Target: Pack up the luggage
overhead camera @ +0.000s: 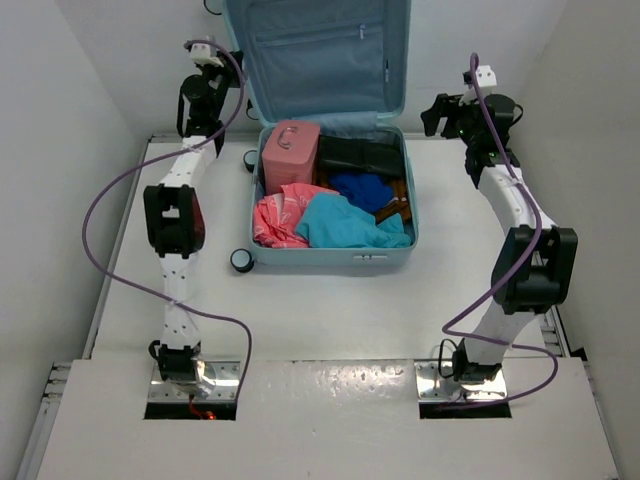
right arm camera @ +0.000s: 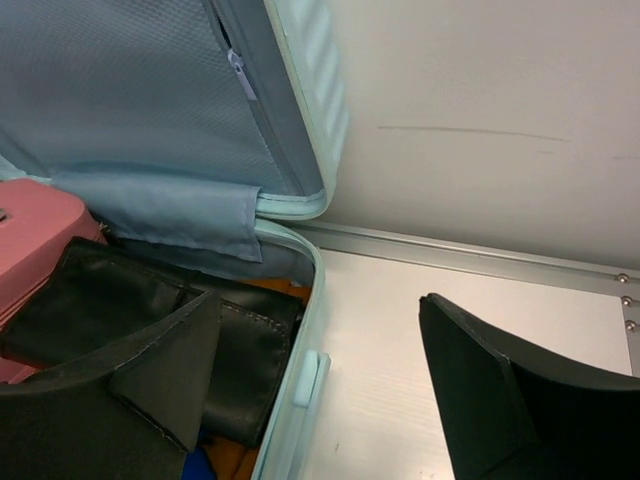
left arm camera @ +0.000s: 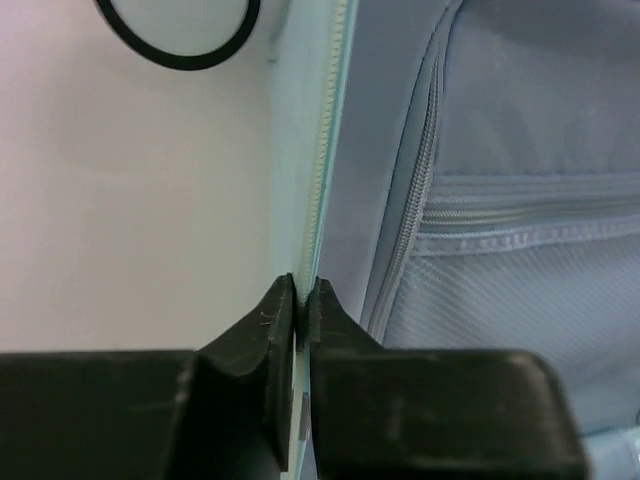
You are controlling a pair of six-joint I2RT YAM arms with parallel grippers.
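The pale aqua luggage [overhead camera: 331, 257] lies open mid-table with its lid [overhead camera: 320, 50] standing upright at the back. Inside are a pink case [overhead camera: 291, 147], a black bag [overhead camera: 360, 155] and blue, teal and coral clothes. My left gripper [overhead camera: 230, 62] is at the lid's left edge. In the left wrist view the left gripper [left arm camera: 302, 295] is shut on the lid's thin zipper rim [left arm camera: 325, 150], beside the grey-blue lining [left arm camera: 500, 200]. My right gripper [overhead camera: 436, 112] hovers off the luggage's back right corner. In the right wrist view the right gripper [right arm camera: 320, 300] is open, clear of the base's rim and holding nothing.
Two black caster wheels [overhead camera: 241, 260] [overhead camera: 250, 159] stick out on the luggage's left side. White walls close in the table on the left, back and right. A metal rail [right arm camera: 470, 258] runs along the back wall behind the right gripper.
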